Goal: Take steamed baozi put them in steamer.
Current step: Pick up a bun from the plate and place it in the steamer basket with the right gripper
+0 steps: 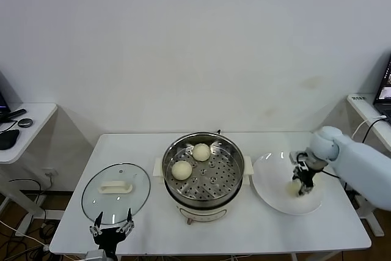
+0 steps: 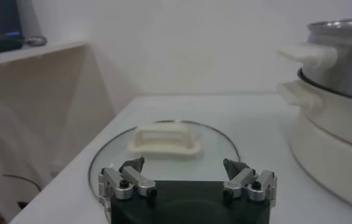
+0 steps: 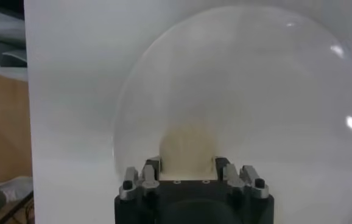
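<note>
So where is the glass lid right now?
In the head view, the glass lid lies flat on the table's left side, beside the steamer, just beyond the left end effector.

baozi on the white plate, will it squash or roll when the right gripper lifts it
Probably soft: the baozi looks like smooth, rounded dough, so the right gripper, whose fingers sit on either side of it, may dent it. Its round shape suggests it could roll on the smooth plate if nudged. Likely light for its size.

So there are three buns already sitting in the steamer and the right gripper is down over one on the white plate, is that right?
Not quite: the head view shows two baozi in the steamer, not three. The right gripper is indeed down over a bun on the white plate.
</note>
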You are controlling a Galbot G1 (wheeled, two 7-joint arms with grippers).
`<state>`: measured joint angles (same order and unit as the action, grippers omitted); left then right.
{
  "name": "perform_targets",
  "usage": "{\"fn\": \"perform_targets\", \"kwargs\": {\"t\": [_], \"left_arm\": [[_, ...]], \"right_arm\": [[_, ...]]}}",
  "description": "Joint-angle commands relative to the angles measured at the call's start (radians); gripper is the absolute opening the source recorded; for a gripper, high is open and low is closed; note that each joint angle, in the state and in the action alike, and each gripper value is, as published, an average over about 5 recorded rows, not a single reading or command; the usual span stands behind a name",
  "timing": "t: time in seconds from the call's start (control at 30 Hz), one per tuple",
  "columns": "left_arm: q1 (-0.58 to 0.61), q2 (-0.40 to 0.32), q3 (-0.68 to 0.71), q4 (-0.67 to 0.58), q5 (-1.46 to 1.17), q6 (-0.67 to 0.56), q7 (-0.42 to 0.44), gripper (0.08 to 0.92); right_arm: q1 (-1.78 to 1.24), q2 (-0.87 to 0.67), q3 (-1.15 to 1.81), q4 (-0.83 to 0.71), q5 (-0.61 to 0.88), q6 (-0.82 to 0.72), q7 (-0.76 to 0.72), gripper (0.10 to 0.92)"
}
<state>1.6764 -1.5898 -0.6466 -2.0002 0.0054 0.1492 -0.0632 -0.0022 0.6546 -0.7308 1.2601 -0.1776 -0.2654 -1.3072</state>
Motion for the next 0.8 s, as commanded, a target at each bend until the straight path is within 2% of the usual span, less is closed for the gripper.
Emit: {"fn": "perform_targets", "kwargs": {"t": [0.03, 0.17, 0.3, 0.5, 0.8], "left_arm": [[-0.011, 0.012, -0.006, 0.001, -0.003, -0.004, -0.009, 0.823], [0.001, 0.024, -0.009, 0.004, -0.008, -0.016, -0.019, 0.823], [0.005, 0.021, 0.001, -0.016, -0.009, -0.025, -0.025, 0.823], [0.019, 0.015, 0.010, -0.056, -0.004, -0.028, -0.026, 0.823], [0.033, -0.009, 0.026, -0.066, 0.004, -0.044, -0.041, 0.823]], "right_arm": [[0.436, 0.050, -0.220, 0.096, 0.255, -0.064, -0.021, 0.528], [0.764, 0.145, -0.462, 0.164, 0.454, -0.081, -0.037, 0.530], [0.857, 0.217, -0.503, 0.218, 0.557, -0.114, -0.043, 0.534], [0.805, 0.274, -0.466, 0.274, 0.570, -0.132, -0.031, 0.535], [0.700, 0.315, -0.493, 0.368, 0.493, 0.029, 0.068, 0.530]]}}
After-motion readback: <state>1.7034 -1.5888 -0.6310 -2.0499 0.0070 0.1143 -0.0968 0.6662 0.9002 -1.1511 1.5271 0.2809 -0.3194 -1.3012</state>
